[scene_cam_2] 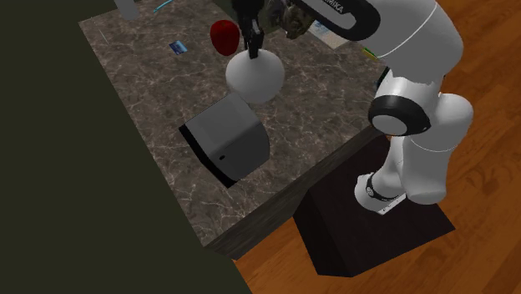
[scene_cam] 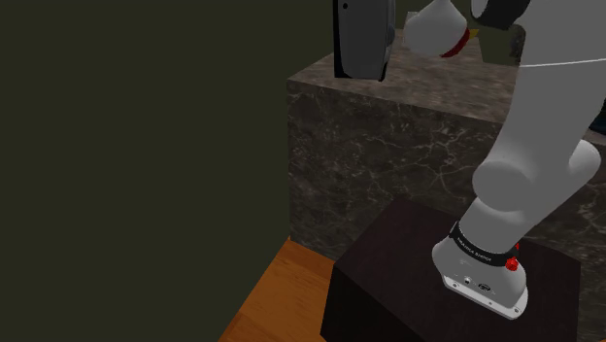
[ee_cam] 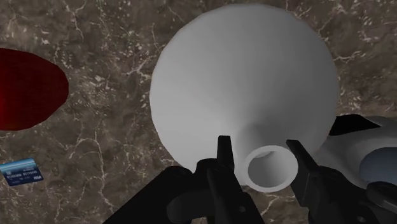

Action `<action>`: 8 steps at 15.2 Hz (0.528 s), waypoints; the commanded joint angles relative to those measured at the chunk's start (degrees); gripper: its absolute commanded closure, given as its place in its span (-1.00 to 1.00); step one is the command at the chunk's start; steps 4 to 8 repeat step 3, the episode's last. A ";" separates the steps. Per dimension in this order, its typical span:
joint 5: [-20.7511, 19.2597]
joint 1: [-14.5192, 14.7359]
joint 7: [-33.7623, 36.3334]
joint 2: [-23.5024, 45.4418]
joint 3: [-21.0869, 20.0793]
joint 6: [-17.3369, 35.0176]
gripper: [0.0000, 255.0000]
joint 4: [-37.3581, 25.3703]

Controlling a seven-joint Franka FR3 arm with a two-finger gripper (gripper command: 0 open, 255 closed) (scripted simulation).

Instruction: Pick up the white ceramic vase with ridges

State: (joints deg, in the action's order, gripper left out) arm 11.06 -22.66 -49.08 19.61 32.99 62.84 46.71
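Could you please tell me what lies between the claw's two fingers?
In the wrist view, the narrow neck of the white vase lies between them, and the claw is still open around it.

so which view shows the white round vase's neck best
The wrist view: the white round vase shows its open neck between the open fingers of the black gripper. The second exterior view shows its body from above; the shoulder view, its side.
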 commanded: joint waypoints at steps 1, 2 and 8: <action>3.54 -4.33 -0.31 5.05 -0.34 -5.72 1.00 -10.66; 3.88 -4.96 -0.25 5.63 -0.60 -6.33 1.00 -11.89; 3.83 -4.98 -0.24 5.61 -0.68 -6.31 1.00 -11.86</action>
